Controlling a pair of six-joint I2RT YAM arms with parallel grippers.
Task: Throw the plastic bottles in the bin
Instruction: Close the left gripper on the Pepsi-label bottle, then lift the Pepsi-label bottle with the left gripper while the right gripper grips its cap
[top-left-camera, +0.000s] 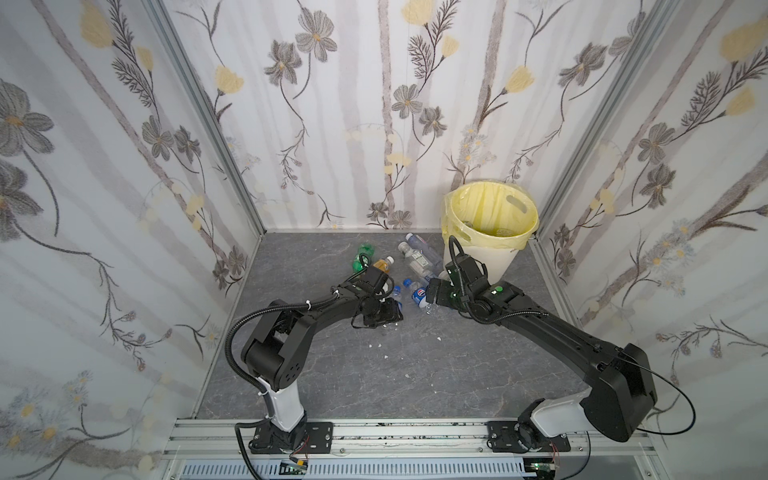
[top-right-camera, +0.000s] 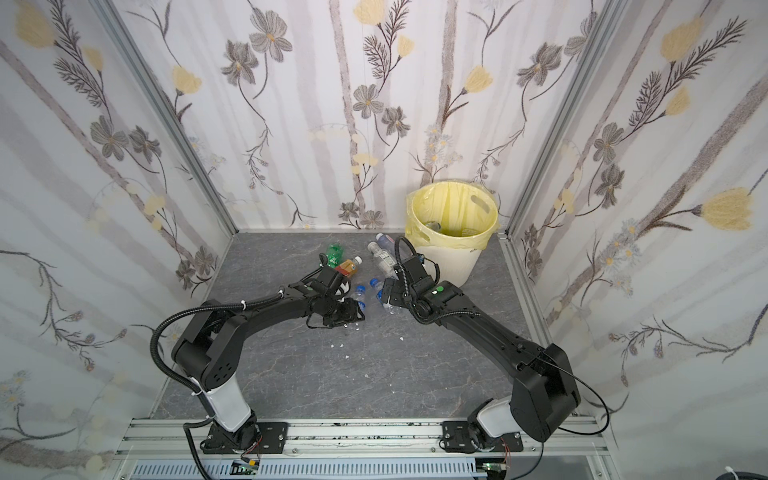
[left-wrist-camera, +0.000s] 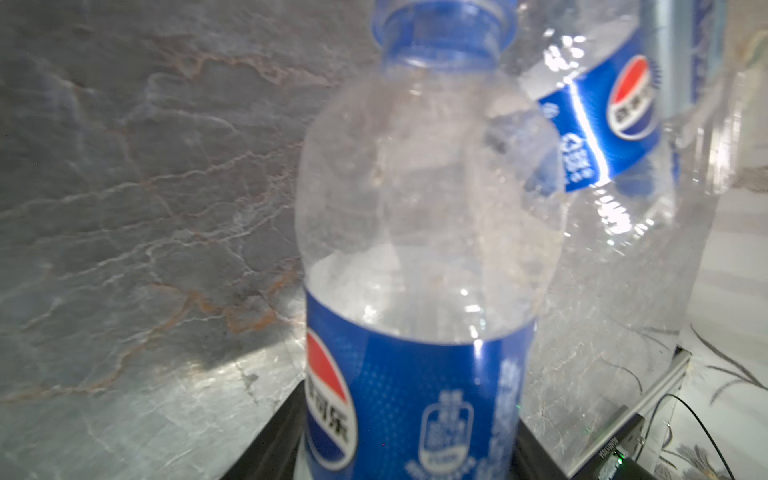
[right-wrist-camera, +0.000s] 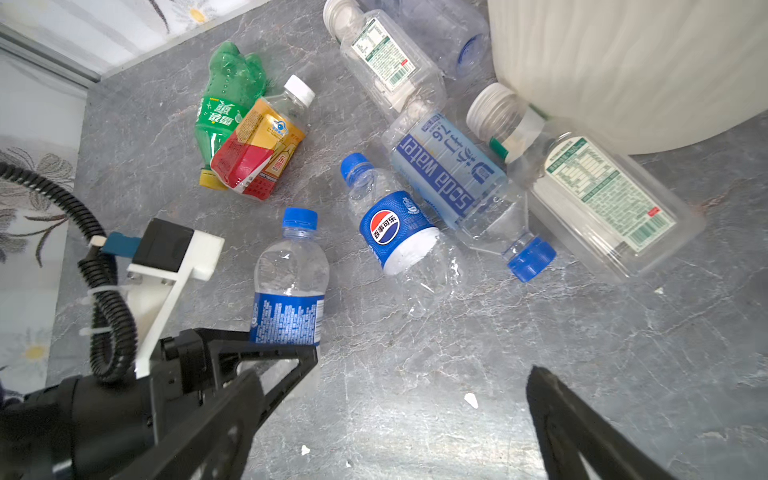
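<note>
A clear plastic bottle (left-wrist-camera: 419, 249) with a blue cap and blue label lies on the grey floor. My left gripper (top-left-camera: 391, 311) is shut on its label end, a black finger tight against each side. In the right wrist view the same bottle (right-wrist-camera: 291, 282) has its base hidden behind that gripper. My right gripper (right-wrist-camera: 395, 415) hangs open over bare floor, holding nothing. Just beyond it lies a second blue-label bottle (right-wrist-camera: 395, 232). Other bottles lie behind: green (right-wrist-camera: 226, 95), orange-red (right-wrist-camera: 259, 149) and several clear ones (right-wrist-camera: 453, 178). The bin (top-left-camera: 494, 259), cream-white with a yellow liner, stands at the back right.
Two clear bottles (right-wrist-camera: 594, 195) lie against the bin's foot (right-wrist-camera: 623, 62). Small white scraps (top-left-camera: 386, 356) dot the floor nearer the arm bases. Flowered walls enclose the floor on three sides, and the bin stands close to the right wall's aluminium rail (top-left-camera: 552, 282).
</note>
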